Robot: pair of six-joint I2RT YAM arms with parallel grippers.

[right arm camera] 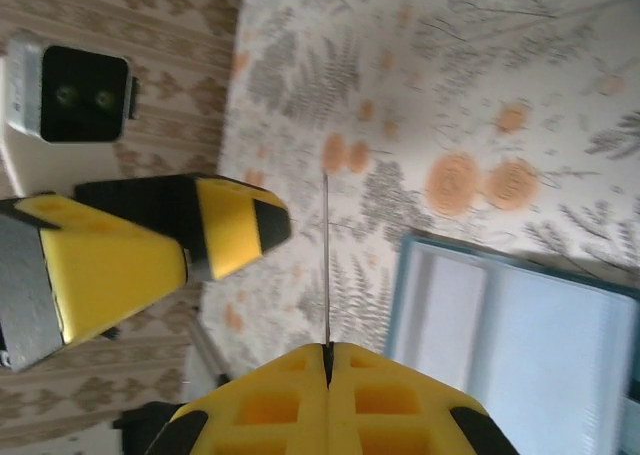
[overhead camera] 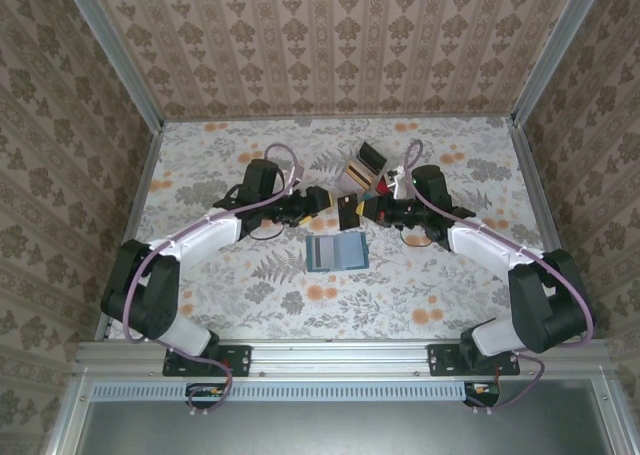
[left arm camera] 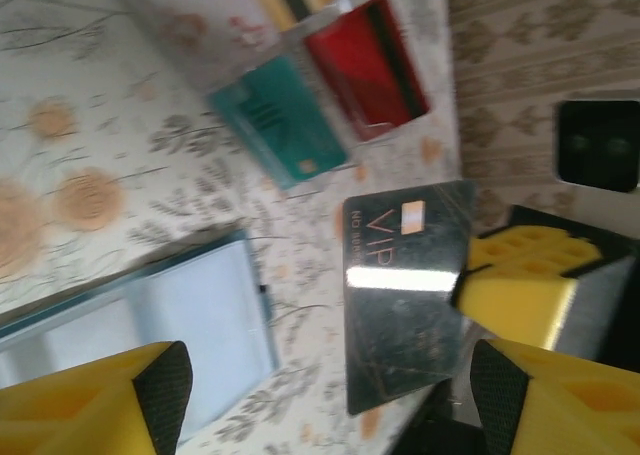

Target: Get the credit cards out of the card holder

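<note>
From above, both arms meet over the middle of the floral table. The card holder lies open and flat just below where they meet, its pale inside up, touching neither gripper.

The right gripper has its fingers pressed together on a card. Its own camera sees the card edge-on, a thin line rising from between the yellow pads. In the left wrist view the same card shows its face: dark, glossy, marked VIP, pinched at its right edge by the right arm's fingers.

The left gripper is spread wide — one pad at the lower left of its frame, the other at the lower right, with the card in the gap and neither pad on it. In the right wrist view one of its fingers stands left of the card, clearly apart.

In the left wrist view the holder fills the lower left, lying on the table beside the card. At the top of that frame sits the clear tray with a teal card and a red card side by side — something yellow and black beyond them is too cropped to name.
</note>
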